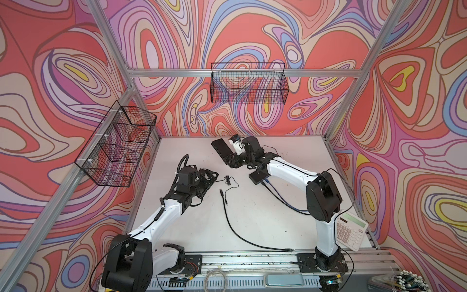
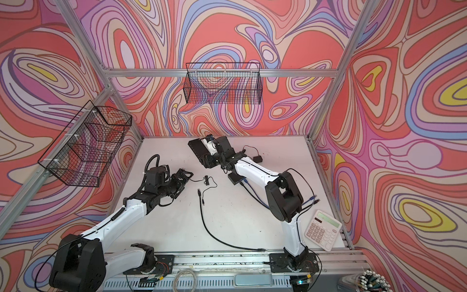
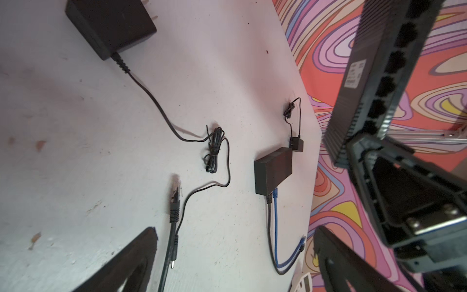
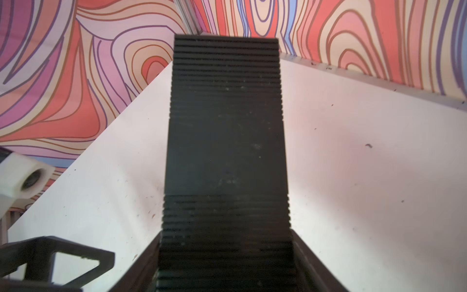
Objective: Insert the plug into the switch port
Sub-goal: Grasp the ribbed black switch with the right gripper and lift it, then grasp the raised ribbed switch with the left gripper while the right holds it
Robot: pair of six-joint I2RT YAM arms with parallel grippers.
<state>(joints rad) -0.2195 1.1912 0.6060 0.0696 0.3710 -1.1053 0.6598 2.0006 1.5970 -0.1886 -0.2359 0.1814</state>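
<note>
My right gripper (image 1: 231, 160) (image 4: 227, 255) is shut on one end of the black ribbed switch (image 1: 222, 149) (image 2: 198, 149) (image 4: 227, 141) and holds it tilted above the far part of the table. Its row of ports (image 3: 389, 83) shows in the left wrist view. The plug (image 1: 221, 191) (image 2: 199, 191) (image 3: 176, 188), clear-tipped on a black cable, lies flat mid-table. My left gripper (image 1: 211, 176) (image 2: 187, 174) (image 3: 235, 252) stands open and holds nothing, just left of the plug. A black power adapter (image 3: 108, 25) lies below it, its thin cord bundled (image 3: 214, 149) near the plug.
A small black box (image 1: 257, 178) (image 3: 273, 172) with blue and black cables plugged in lies under my right arm. A small adapter (image 2: 257, 158) sits behind it. A calculator (image 1: 350, 230) rests at the right front edge. Wire baskets (image 1: 249, 83) hang on the walls.
</note>
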